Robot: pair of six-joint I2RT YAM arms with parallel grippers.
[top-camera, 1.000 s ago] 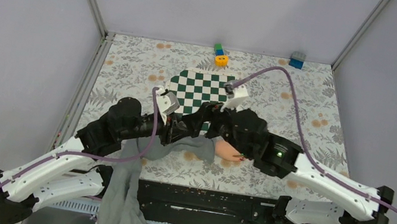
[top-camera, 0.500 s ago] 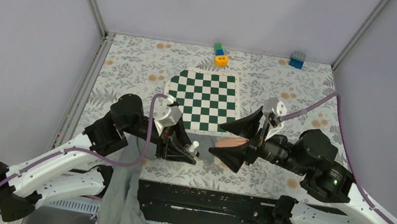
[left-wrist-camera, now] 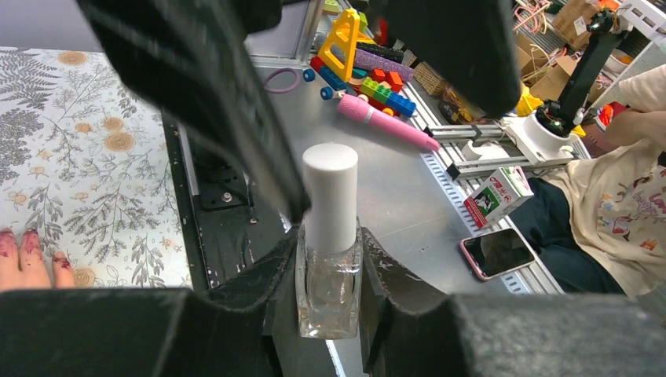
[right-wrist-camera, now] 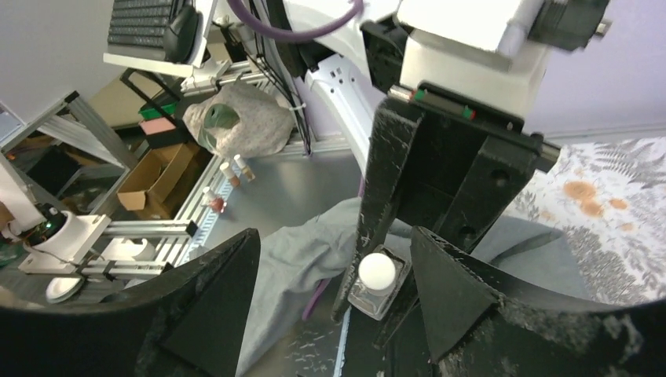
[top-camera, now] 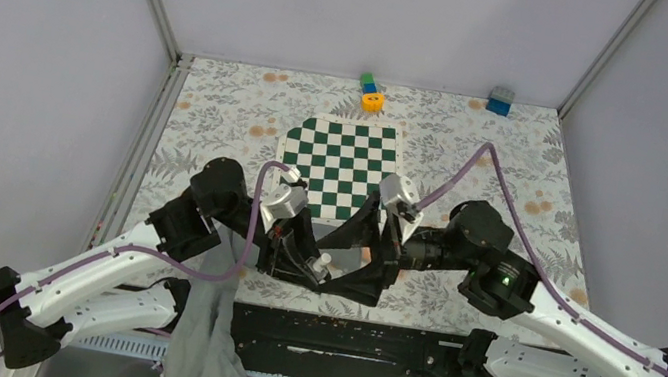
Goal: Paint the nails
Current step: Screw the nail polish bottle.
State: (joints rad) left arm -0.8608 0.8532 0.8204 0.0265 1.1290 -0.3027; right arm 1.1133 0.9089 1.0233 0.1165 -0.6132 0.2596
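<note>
Left gripper (left-wrist-camera: 330, 259): pinching the bottle (left-wrist-camera: 330, 275) low on its clear glass sides, holding it upright.
Right gripper (right-wrist-camera: 334, 236): spread wide, one finger on each side of the white cap (left-wrist-camera: 330, 184); contact not clear.
Nails (left-wrist-camera: 22, 242): dark red, smeared, on pale fingers flat on the floral cloth (left-wrist-camera: 94, 173), left of the bottle; hidden under the arms from above.
Bottle handling: probably light, stiff, slick, breakable; best taken squarely by the cap.
Nail handling: tiny, hard, glossy; light brush touch only.

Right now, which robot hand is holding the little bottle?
The left gripper: it pinches the clear, white-capped bottle from both sides. The right gripper is spread wide open, holding nothing.
</note>
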